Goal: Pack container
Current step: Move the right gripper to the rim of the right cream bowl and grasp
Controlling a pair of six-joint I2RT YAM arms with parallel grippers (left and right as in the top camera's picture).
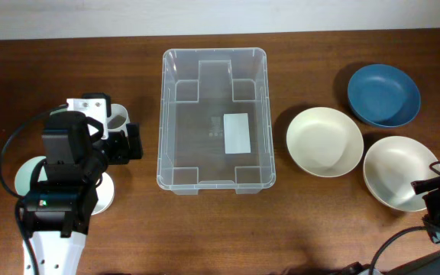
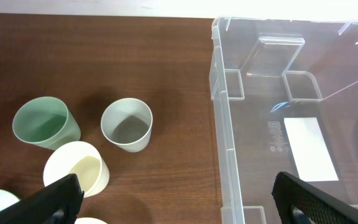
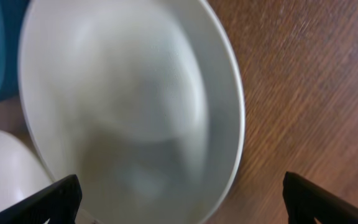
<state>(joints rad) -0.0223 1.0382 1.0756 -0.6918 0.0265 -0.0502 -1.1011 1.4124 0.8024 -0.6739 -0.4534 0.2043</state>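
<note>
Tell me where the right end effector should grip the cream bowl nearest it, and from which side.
Pinch the rim, not the body: the cream bowl sits upright and looks too wide for the open right end effector to span. Come down from above at the rim section nearest it, one finger inside and one outside the thin wall.

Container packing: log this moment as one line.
container empty | left fingers open near cups | right fingers open above white bowl

Container (image 1: 213, 118) between cups (image 2: 127, 124) left, bowls (image 1: 325, 141) right
</note>
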